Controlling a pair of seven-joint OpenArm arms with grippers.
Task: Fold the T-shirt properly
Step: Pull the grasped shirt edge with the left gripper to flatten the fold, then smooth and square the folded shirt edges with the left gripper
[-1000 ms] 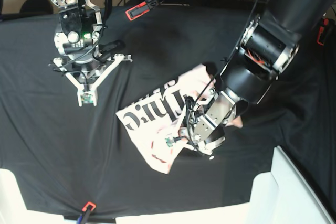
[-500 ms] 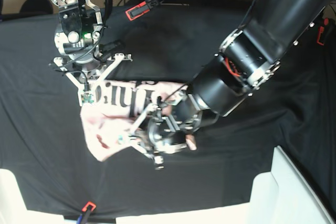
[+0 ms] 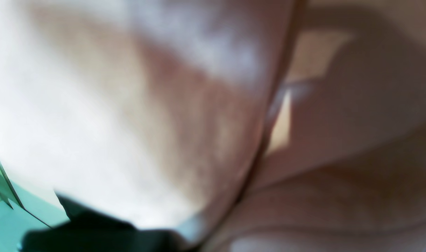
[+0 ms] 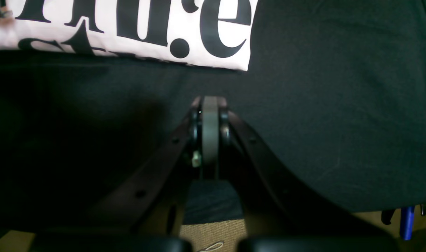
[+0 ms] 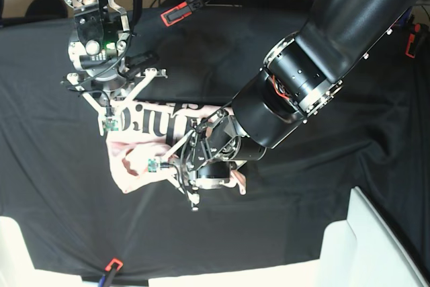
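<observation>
Here the T-shirt [image 5: 144, 142] lies crumpled on the black cloth [image 5: 60, 186] covering the desk, lettering up, much of it hidden beneath the left arm. The left tool [image 5: 180, 178] presses low into the pink fabric with its jaws narrow, seemingly pinching it, though its wrist view is only a blur of pale cloth [image 3: 129, 105]. The right tool [image 4: 209, 105] hovers just beside the shirt's lettered edge [image 4: 185, 38], jaws fully together and gripping nothing.
</observation>
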